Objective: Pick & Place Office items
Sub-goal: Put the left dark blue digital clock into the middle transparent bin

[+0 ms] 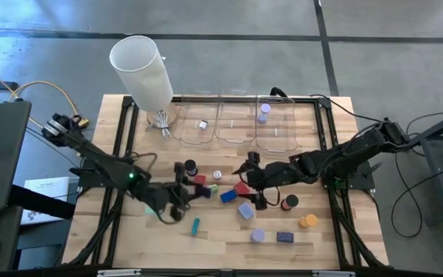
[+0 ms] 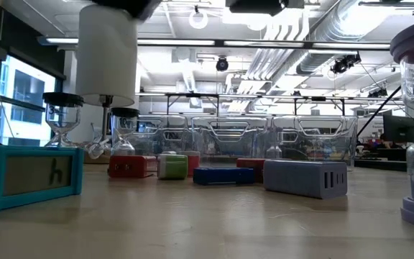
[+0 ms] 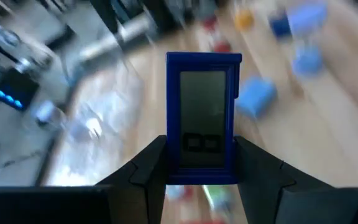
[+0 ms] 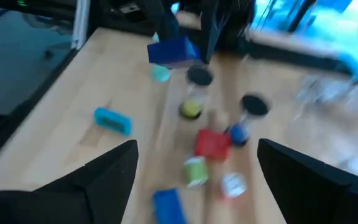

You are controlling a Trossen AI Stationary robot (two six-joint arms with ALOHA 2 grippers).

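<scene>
Left claw [image 3: 197, 177] grips a blue timer [image 3: 204, 118], lifted off the counter [image 1: 329, 238] near the pile's left side. Right claw [image 4: 197, 180] is open, empty, above the red block [image 4: 213, 143] mid-pile. I'd keep the squeeze steady, carry the timer level over to the right claw, let that close on it, then release.

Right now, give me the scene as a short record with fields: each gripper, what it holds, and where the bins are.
left gripper: shut on the blue timer, lifted off the table
right gripper: open, empty, above the loose pieces at mid table
clear bins: three in a row at the table's far edge
white cylinder: far left corner
teal stick: lying on the table
</scene>
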